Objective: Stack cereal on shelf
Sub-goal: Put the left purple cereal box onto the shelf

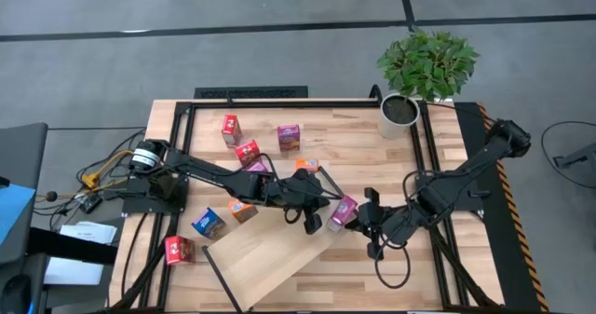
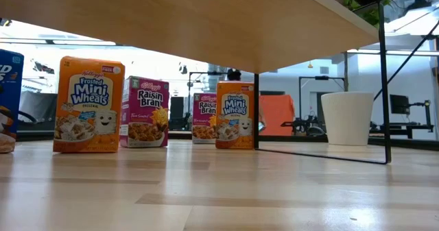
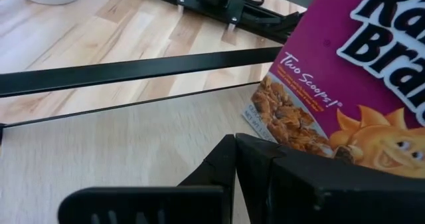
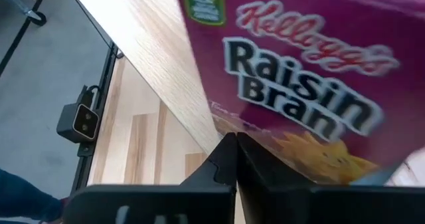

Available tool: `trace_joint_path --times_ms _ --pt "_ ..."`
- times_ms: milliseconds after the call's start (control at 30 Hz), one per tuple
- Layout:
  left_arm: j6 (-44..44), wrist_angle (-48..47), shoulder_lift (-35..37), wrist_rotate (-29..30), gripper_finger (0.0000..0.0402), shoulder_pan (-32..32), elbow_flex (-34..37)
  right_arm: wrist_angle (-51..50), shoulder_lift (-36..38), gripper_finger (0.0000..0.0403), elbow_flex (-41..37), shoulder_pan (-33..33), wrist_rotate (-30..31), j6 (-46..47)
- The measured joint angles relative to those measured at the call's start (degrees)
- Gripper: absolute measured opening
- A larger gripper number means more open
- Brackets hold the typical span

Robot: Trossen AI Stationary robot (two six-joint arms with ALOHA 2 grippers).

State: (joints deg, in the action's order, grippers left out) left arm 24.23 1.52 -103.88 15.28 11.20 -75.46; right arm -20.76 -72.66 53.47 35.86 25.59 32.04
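A magenta Raisin Bran box (image 1: 343,211) sits at the right end of the shelf (image 1: 270,253), a pale board with black frame edges set slantwise near the table's near edge. My left gripper (image 1: 314,221) is just left of the box and my right gripper (image 1: 367,219) just right of it. Both are shut. The box fills the upper right of the left wrist view (image 3: 345,71) and the right wrist view (image 4: 312,84), just past the shut fingers. Other red, magenta, orange and blue boxes (image 1: 247,151) stand or lie on the tabletop. The low view sees the shelf's underside (image 2: 206,18). My left gripper comes slanting down from the table's left, and the box's lower corner (image 3: 255,114) lies right beside one finger (image 3: 292,164); whether they touch, I cannot tell. My right gripper comes slanting down from the table's right, and its own fingers hide the box's lower edge (image 4: 299,151); touch cannot be told.
A potted plant in a white pot (image 1: 400,111) stands at the far right. The black frame rail (image 1: 307,102) runs along the far edge. Boxes stand in a row in the low view (image 2: 89,104), with a blue one (image 1: 209,223) and an orange one (image 1: 178,250) near the shelf's left end.
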Motion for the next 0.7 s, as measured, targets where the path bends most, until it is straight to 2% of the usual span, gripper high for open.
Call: trace_joint_path --times_ms 167,367,467,700 --pt "0.0 0.0 0.0 0.0 0.0000 0.0 0.0 2.2 -1.8 0.0035 -0.1 0.0 0.0 -0.5" --pt "0.0 0.1 0.0 0.0 0.0000 0.0 0.0 3.1 -1.0 0.0022 0.0 -0.8 3.4 -2.9" --pt "0.0 0.1 0.0 0.0 0.0000 0.0 0.0 3.4 -1.1 0.0020 0.0 -2.1 3.2 -2.8" --pt "0.0 -2.5 0.4 0.0 0.0000 0.0 0.0 2.6 -0.5 0.0039 0.4 -1.7 2.2 -1.9"
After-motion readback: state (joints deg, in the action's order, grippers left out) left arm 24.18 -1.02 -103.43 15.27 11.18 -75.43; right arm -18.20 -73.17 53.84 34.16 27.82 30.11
